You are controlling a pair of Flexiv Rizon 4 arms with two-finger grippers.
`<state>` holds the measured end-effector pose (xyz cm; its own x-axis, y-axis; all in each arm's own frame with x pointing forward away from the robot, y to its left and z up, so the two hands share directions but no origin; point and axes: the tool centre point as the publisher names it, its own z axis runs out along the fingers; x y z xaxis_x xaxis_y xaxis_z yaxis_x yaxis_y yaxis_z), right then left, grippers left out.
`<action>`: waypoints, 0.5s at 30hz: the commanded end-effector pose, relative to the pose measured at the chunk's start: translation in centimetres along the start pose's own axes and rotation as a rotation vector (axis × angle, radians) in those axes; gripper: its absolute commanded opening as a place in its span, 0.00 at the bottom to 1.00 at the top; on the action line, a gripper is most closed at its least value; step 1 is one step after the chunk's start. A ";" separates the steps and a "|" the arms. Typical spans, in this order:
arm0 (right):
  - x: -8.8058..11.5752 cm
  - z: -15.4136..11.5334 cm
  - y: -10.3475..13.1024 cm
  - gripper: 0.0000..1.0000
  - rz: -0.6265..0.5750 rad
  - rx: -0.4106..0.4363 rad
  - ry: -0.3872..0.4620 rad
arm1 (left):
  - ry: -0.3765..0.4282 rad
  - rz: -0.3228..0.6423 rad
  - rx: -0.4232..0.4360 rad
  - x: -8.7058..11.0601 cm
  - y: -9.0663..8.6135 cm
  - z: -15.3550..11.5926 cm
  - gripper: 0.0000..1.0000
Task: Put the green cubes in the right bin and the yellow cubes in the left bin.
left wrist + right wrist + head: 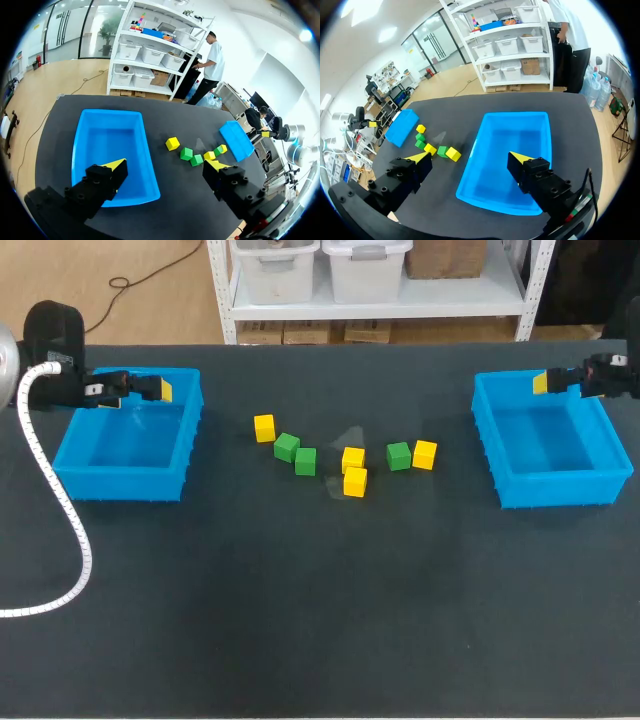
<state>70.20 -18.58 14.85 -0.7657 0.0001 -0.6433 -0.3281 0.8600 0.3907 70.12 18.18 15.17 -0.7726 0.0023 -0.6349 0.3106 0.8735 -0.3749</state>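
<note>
Seen from the head view, small green cubes (pixel 287 447) and yellow cubes (pixel 264 427), probably light, rigid and best pinched across opposite flat faces, cluster on the dark table (pixel 300 620) between the blue plastic left bin (pixel 120 485) and right bin (pixel 555 490), while the wrist views show the left gripper (pixel 166 165) and right gripper (pixel 470 157) each spread wide and empty above its own bin.

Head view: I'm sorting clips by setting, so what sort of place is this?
Probably a robot lab's test bench: a dark table bearing a left bin and right bin, loose green cubes and yellow cubes between them, and the left pincer and right pincer each by a bin.
</note>
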 end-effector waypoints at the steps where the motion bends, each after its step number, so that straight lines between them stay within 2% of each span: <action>1: 0.0 -0.1 0.1 1.00 0.000 0.005 0.000 | -0.007 0.002 0.011 0.2 0.2 0.0 1.00; 5: 0.0 -0.1 0.1 1.00 0.000 0.005 0.000 | -0.007 0.002 0.011 0.2 0.2 0.0 1.00; 8: -1.4 -0.3 -0.7 1.00 -0.049 0.041 0.038 | -0.007 0.002 0.011 0.2 0.2 0.0 1.00; 15: -5.0 0.4 -1.1 1.00 -0.275 0.082 0.211 | -0.007 0.002 0.011 0.2 0.2 0.0 1.00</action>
<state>72.93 -19.85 16.38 -0.7250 -0.2257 -0.6507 -0.4598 0.8621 0.2132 70.12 18.18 15.17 -0.7726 0.0024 -0.6349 0.3107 0.8735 -0.3748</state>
